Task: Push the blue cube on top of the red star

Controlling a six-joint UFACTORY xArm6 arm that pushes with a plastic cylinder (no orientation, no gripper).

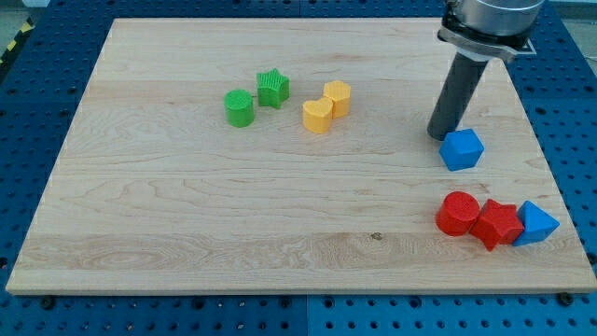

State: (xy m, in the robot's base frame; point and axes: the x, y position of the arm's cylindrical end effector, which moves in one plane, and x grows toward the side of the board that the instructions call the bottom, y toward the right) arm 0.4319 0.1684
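The blue cube (462, 149) lies at the view's right, a little above the middle height of the board. The red star (497, 224) lies below it near the view's lower right, wedged between a red cylinder (457, 213) on its left and a blue triangular block (535, 223) on its right. My tip (440, 135) rests on the board just left of and slightly above the blue cube, touching or nearly touching its upper left corner. The rod rises from there toward the view's top right.
A green cylinder (240, 107) and a green star (272, 88) sit at the upper left of centre. Two yellow blocks (317, 116) (338, 97) sit next to them. The wooden board (187, 224) ends at blue perforated table edges.
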